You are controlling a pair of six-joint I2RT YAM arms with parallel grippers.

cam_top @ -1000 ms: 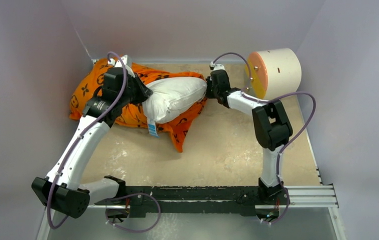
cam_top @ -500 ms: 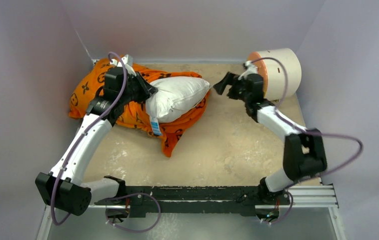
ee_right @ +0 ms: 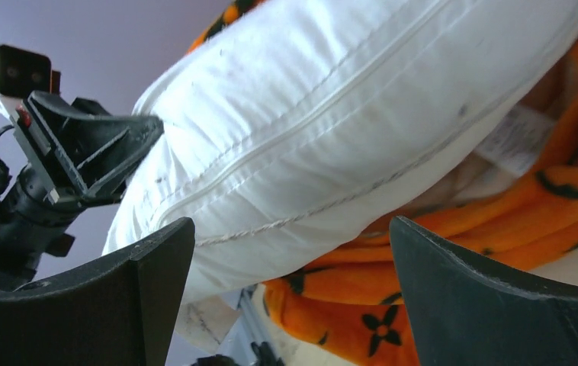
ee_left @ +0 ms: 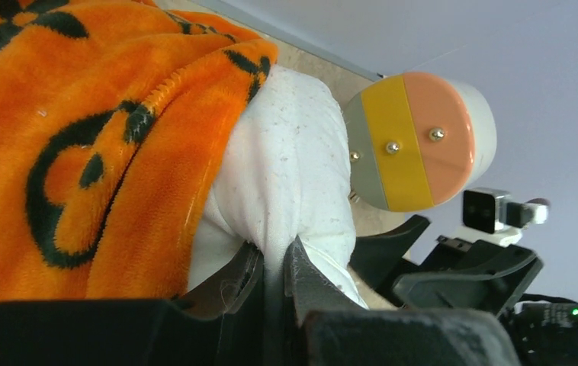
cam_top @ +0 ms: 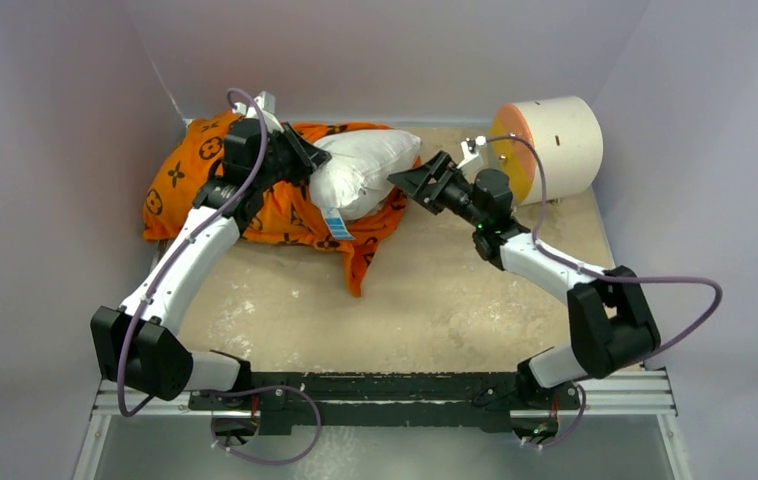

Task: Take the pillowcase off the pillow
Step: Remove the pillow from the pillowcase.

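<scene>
Released from the pillow's end a second ago, the right tool (cam_top: 410,184) now points at it with black jaws spread wide, gripping nothing. Plump, white and faintly textured, with a stitched seam, the pillow (cam_top: 363,168) lies at 12 o'clock on the sandy desk (cam_top: 455,300), its 3 o'clock end just beside that tool. A fleecy orange case (cam_top: 190,185) with black motifs bunches toward 10 o'clock. The left tool (ee_left: 271,263) is clamped on a fold of the pillow's white fabric at the case's mouth.
</scene>
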